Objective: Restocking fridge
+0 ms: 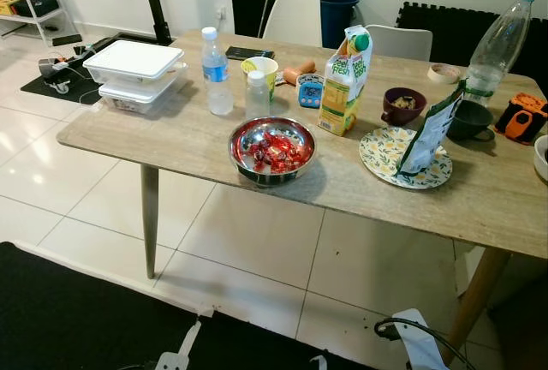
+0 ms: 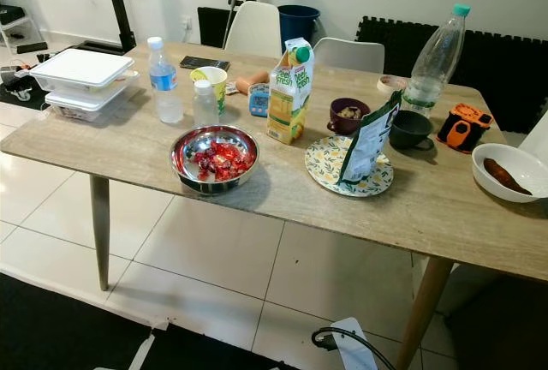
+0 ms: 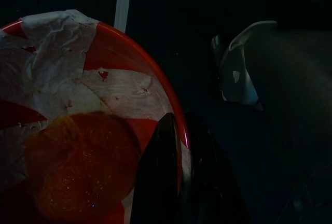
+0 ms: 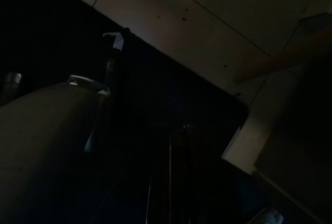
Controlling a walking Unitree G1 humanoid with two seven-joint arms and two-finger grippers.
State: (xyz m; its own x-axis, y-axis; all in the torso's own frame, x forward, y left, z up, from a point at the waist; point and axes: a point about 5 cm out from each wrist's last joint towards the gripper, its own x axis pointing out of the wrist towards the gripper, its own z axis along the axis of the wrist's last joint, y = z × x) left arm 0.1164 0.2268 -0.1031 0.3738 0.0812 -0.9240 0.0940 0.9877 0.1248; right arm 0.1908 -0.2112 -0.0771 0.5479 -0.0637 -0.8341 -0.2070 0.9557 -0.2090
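In the left claw (image 3: 179, 182): red bowl (image 3: 124, 58), paper-lined, holding something orange.

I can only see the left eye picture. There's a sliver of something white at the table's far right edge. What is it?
Observer: A white bowl, seen whole in the right eye view, with a long brown piece of food lying in it.
Visitor: Is the robot carrying anything?
Observer: Yes. The left wrist view shows the left end effector with a black finger on either side of a red bowl's rim.
Visitor: What's in that bowl?
Observer: Crumpled white paper and something round and orange. It's too dark to say what.
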